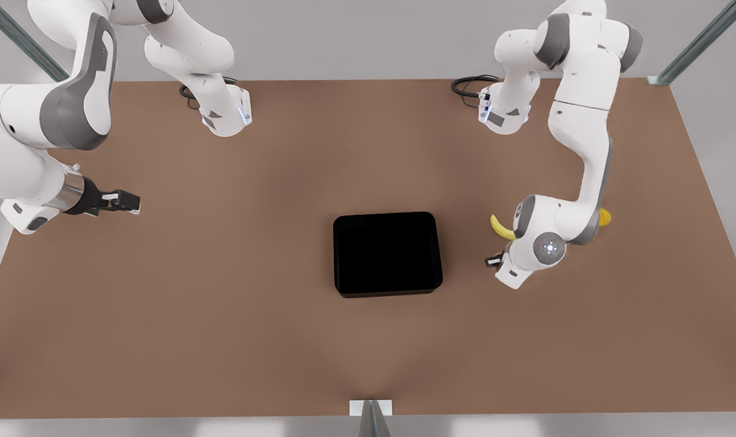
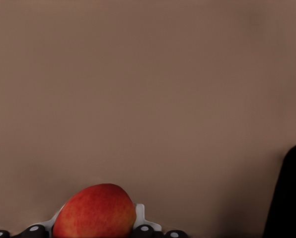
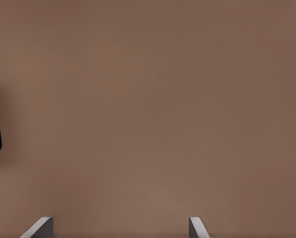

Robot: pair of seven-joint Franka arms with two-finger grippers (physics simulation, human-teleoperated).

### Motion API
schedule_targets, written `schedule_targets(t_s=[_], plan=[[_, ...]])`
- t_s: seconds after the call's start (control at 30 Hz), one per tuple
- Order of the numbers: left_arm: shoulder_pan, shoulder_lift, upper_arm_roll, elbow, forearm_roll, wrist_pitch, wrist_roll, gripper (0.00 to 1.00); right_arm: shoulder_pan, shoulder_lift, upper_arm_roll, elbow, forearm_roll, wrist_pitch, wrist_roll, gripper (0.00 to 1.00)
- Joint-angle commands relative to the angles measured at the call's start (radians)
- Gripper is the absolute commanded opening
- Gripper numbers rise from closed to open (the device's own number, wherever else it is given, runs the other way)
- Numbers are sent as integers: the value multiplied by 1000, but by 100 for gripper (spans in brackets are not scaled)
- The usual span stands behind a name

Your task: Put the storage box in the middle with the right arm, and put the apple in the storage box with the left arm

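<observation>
Step 1 looks done to me: the storage box [image 1: 386, 294] sits flat about mid-bench, a touch toward the front edge, and it's got nothing in it. The right tool [image 1: 122, 200] hangs over bare bench [image 1: 222, 303] near the front view's left edge, well apart from the box. Its fingers are spread wide with nothing between them, so I'd say that arm is just waiting.

Step 2 is the part that's left. The left tool [image 1: 494, 260] is down low toward the front view's right edge, between the box and the banana [image 1: 501, 227]. A bit of another yellow fruit [image 1: 604, 216] peeks out behind that arm.

The front view barely gives you an orange-red speck at the left tool, because the wrist covers it. The left wrist view fills that in: the apple [image 2: 96, 212] sits between the white pads [image 2: 140, 214], which look closed against its sides. I can't tell if it's off the bench. That view also catches the box wall off to 1 side, and so does the right wrist view.

So what remains is the carry over and the drop into the box.
</observation>
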Motion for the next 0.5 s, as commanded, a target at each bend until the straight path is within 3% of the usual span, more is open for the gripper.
schedule_targets(t_s=[0.0, 0.07, 0.27, 0.3, 0.47], plan=[[-13, -1, -8, 11, -5, -13, -27, 68, 1, 0, 0, 0, 0, 0, 0, 100], [-117, 5, -31, 128, -9, -114, -214, 68, 1, 0, 0, 0, 2, 2, 0, 100], [-277, 78, -97, 238, -147, -30, -489, 69, 1, 1, 0, 0, 2, 2, 0, 100], [-280, 90, -97, 238, -146, -22, -489, 100, 1, 0, 0, 0, 3, 2, 0, 100], [-268, 87, -87, 263, -120, -36, -481, 100, -1, 0, 0, 0, 3, 2, 0, 100]])
